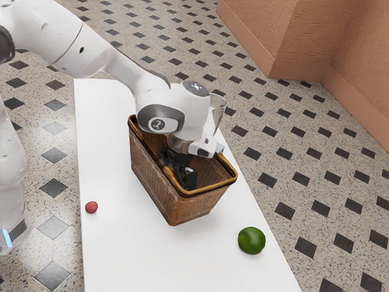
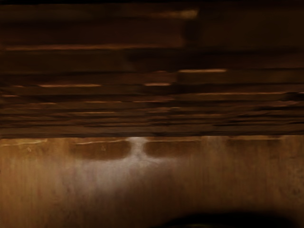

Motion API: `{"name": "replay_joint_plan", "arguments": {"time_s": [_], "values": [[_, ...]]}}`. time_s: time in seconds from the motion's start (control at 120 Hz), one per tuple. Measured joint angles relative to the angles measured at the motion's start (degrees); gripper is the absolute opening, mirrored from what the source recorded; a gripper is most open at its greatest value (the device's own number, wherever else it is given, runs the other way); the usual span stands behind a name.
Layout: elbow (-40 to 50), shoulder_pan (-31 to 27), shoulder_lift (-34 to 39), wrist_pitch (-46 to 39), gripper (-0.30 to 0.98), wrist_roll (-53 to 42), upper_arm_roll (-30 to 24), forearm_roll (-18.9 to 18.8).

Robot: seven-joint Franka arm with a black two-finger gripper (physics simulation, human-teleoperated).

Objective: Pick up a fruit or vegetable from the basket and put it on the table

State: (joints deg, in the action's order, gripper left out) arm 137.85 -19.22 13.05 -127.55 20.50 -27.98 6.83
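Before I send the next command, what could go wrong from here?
My gripper is down inside the wicker basket, close to its rim, so lifting could snag or drag it. The clear glass looks close behind my hand in the exterior view and might get knocked. The small red fruit lies near the edge of the table; a bump could roll it off.

My arm (image 1: 76, 45), cased in smooth, rounded white shells with thin dark seams, bears a dark grey panel (image 1: 175, 117) with a round, pale-ringed emblem (image 1: 157, 125), a blue-grey cap (image 1: 196, 88), a light-blue strip (image 1: 6, 238) beside dark trim (image 1: 19, 229), and an angular black gripper (image 1: 188, 177).
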Motion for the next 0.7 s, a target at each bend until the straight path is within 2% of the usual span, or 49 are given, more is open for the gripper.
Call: {"name": "replay_joint_plan", "arguments": {"time_s": [0.1, 0.225, 0.467, 0.567, 0.7], "values": [[0.18, -0.3, 0.51, 0.28, 0.89, 0.1, -0.1, -0.37], [0.23, -0.12, 1.33, 0.63, 0.7, 0.52, -0.14, -0.71], [0.19, -0.01, 2.26, 1.01, 0.48, 0.96, -0.15, -0.74], [0.16, -0.03, 2.74, 1.05, 0.32, 1.25, -0.15, -0.9], [0.14, -0.05, 3.74, 1.09, 0.26, 2.14, -0.11, -1.53]]}}
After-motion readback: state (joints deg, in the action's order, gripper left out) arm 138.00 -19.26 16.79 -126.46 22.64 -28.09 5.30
